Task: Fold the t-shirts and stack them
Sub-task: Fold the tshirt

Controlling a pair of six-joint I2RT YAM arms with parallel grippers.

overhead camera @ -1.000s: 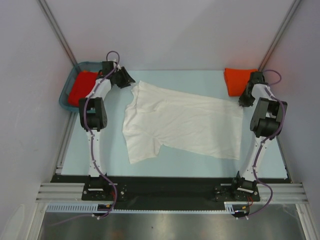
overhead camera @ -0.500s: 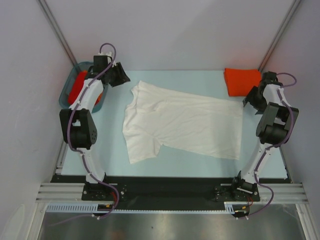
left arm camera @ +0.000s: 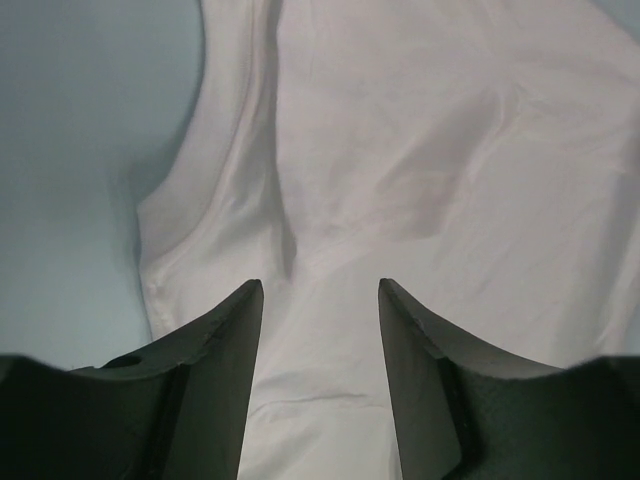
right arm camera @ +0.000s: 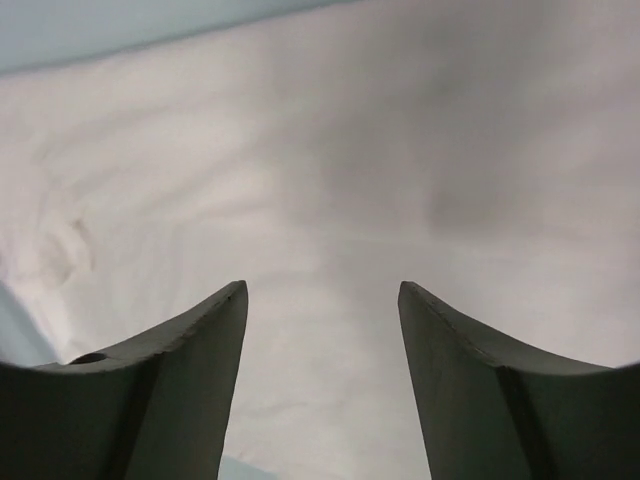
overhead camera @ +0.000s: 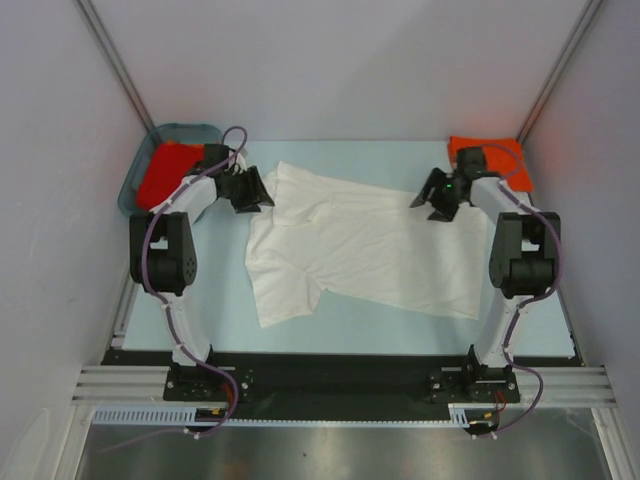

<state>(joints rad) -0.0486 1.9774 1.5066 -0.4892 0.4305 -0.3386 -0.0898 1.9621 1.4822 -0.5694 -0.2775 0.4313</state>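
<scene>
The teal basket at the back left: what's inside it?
A bunched orange-red shirt fills the basket. The left arm crosses over its right side, and the cloth covers the bottom, so I cannot tell whether more shirts lie underneath.

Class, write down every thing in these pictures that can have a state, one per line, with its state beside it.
white t-shirt: partly folded, on the table, lightly wrinkled
far-right orange-red t-shirt: folded, on the table
left orange-red t-shirt: in the basket, fold unclear
teal basket: holding that shirt
left pincer: open, empty, over the white shirt
right pincer: open, empty, over the white shirt
</scene>
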